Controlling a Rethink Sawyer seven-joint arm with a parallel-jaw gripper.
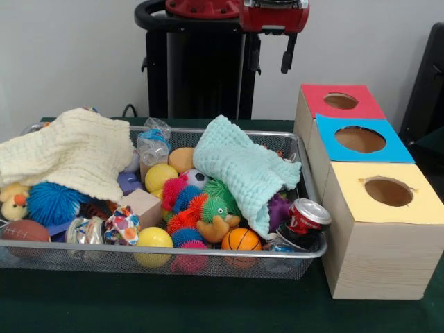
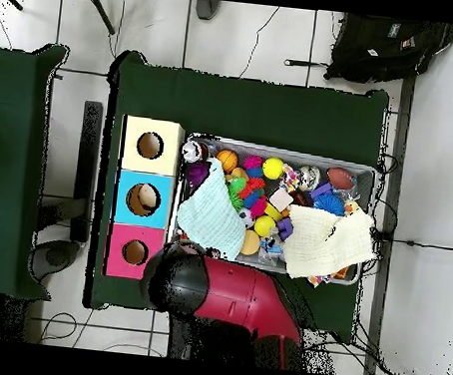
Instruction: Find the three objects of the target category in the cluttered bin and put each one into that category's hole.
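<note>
Two cloths cover much of the bin (image 1: pixel 305 173); you see one clear bottle (image 1: pixel 152 147) between them. The gripper (image 1: pixel 286 61) is wide open.

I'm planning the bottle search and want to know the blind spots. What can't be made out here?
- Under the cream cloth and mint cloth: hidden in both views.
- Clear plastic bottle: front view, lower part hidden behind toys.
- Gripper: overhead view, hidden under the arm.
- Box holes: insides only partly visible.
</note>
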